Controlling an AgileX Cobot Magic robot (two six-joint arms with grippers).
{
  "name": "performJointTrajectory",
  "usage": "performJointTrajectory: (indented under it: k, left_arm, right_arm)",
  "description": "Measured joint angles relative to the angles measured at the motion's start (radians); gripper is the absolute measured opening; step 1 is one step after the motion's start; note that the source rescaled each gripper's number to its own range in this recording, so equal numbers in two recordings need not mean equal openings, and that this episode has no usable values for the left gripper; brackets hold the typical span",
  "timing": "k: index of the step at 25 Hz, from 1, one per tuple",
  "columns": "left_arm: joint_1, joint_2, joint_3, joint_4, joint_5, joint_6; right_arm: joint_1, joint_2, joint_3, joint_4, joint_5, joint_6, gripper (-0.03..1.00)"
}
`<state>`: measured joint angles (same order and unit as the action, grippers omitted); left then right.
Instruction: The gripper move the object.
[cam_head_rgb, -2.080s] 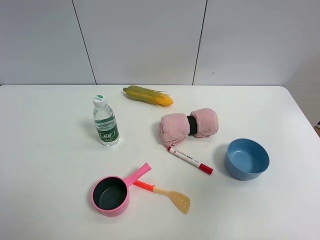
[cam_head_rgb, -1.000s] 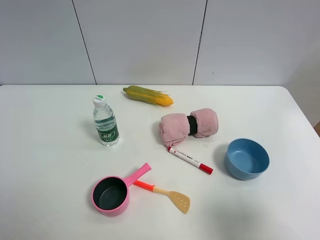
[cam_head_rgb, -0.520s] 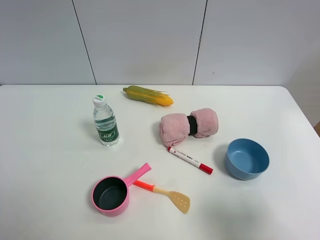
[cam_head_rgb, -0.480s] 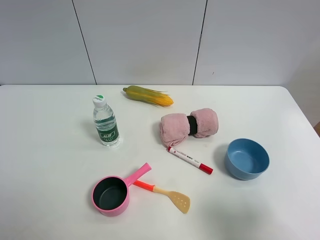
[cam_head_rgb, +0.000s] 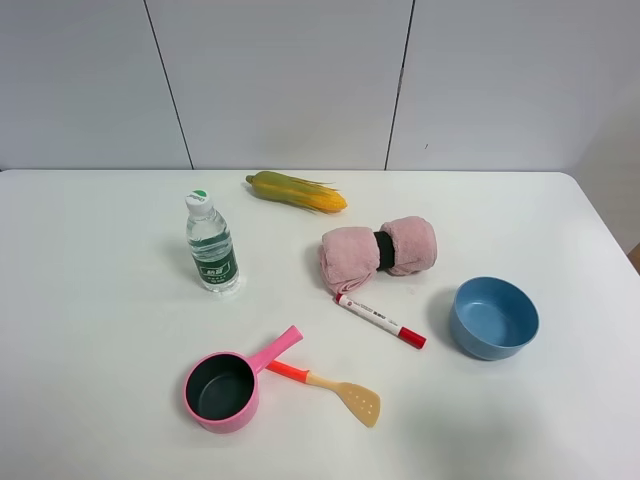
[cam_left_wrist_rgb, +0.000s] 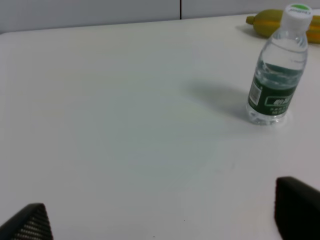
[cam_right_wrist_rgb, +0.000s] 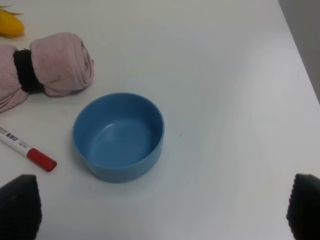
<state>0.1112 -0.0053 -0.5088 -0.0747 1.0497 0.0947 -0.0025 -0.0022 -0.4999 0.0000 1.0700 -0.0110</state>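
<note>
The white marker pen with a red cap (cam_head_rgb: 380, 320) lies on the white table (cam_head_rgb: 100, 330), just in front of the pink towel roll and left of the blue bowl. Its capped end also shows in the right wrist view (cam_right_wrist_rgb: 26, 148). Neither arm appears in the high view. In the left wrist view my left gripper (cam_left_wrist_rgb: 160, 220) is open and empty above bare table, with its fingertips (cam_left_wrist_rgb: 296, 206) at the frame's corners. In the right wrist view my right gripper (cam_right_wrist_rgb: 160, 210) is open and empty, near the blue bowl.
A water bottle (cam_head_rgb: 211, 243), a corn cob (cam_head_rgb: 296, 191), a pink towel roll with a black band (cam_head_rgb: 379, 251), a blue bowl (cam_head_rgb: 493, 317), a pink saucepan (cam_head_rgb: 229, 384) and an orange-handled wooden spatula (cam_head_rgb: 330, 388) stand around the table.
</note>
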Motion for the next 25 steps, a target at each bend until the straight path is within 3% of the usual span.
performJointTrajectory:
  k: [25]
  left_arm:
    - [0.0,0.0,0.0,0.0,0.0,0.0]
  right_arm:
    - [0.0,0.0,0.0,0.0,0.0,0.0,1.0]
